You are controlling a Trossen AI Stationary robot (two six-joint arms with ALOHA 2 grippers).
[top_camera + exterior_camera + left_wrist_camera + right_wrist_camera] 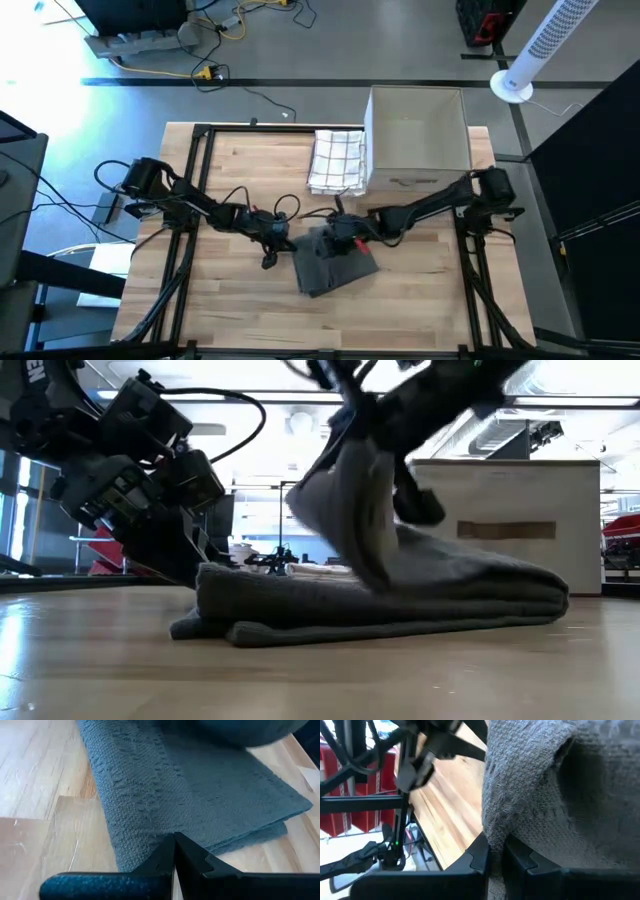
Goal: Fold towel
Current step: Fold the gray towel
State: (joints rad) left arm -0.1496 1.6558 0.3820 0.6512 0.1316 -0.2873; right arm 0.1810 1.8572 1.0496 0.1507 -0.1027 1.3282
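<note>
A dark grey towel [332, 262] lies folded in several layers on the wooden table [430, 290], near its middle. My right gripper [340, 237] is above the towel's far part, shut on a flap of it [352, 510] that is raised off the pile. My left gripper [174, 842] is shut and sits low at the towel's left folded edge [127, 845]. The rest of the towel [400, 600] rests flat on the table. My right gripper pinches a raised flap of the towel [492, 832] between its two fingers; one layer or several, I cannot tell. The flap is lifted and drapes below the fingers, while the towel's lower layers stay on the table. My left gripper's shut fingertips stand at the towel's left edge; I cannot tell whether they touch it.
A white checked cloth [336, 160] lies folded at the far middle of the table, against a cardboard box [418, 140] at the far right. Bare wood shows on the near side and at the far left.
</note>
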